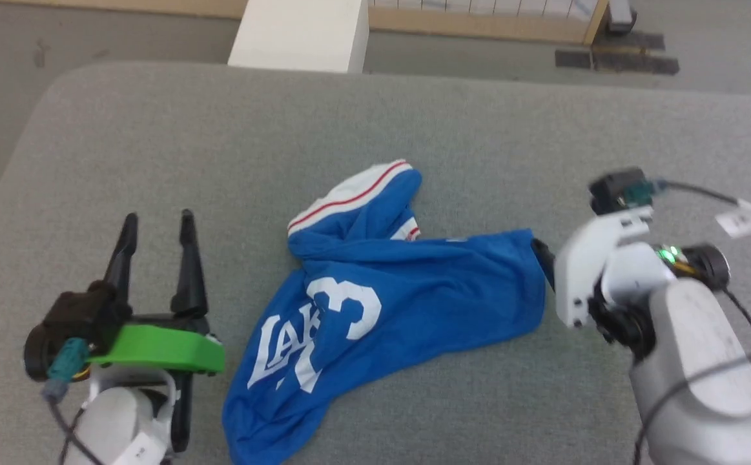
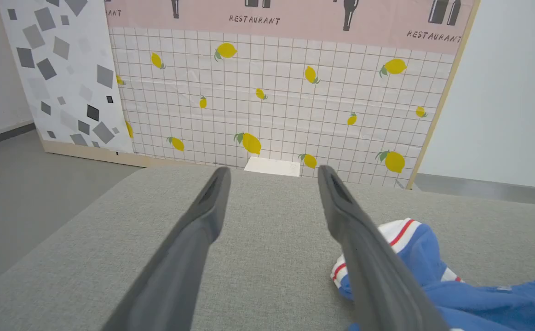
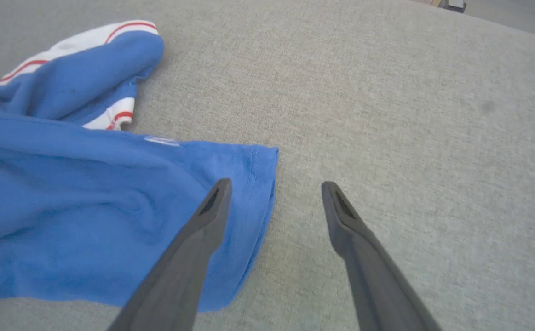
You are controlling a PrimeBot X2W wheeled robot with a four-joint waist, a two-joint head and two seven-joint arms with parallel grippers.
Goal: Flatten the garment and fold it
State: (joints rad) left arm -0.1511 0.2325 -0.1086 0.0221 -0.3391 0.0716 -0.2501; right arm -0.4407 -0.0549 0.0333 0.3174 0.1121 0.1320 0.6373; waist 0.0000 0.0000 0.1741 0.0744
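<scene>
**Two open hands, one crumpled garment (image 1: 401,290)**

We find it lying in a twisted heap in the middle of the table (image 1: 220,129), "3" and white lettering face up, a red-striped white cuff (image 1: 356,190) bunched at the far end. The left hand (image 1: 159,216) sits just beside it, fingers spread, gripping nothing. The right hand (image 3: 276,184) is spread and empty too, and look where it's aimed: one finger over the blue hem corner (image 3: 260,161), the other over bare table. It does not touch the cloth.

We'd judge this knit light, soft and limp. It will sag wherever it is lifted, hold no shape, and may drag on the grey cover. Best holds, we reckon, are the stitched edges: that hem corner for the right, the cuff or shoulder for the left, pinched low so both layers come up. Containers play no part here.
</scene>
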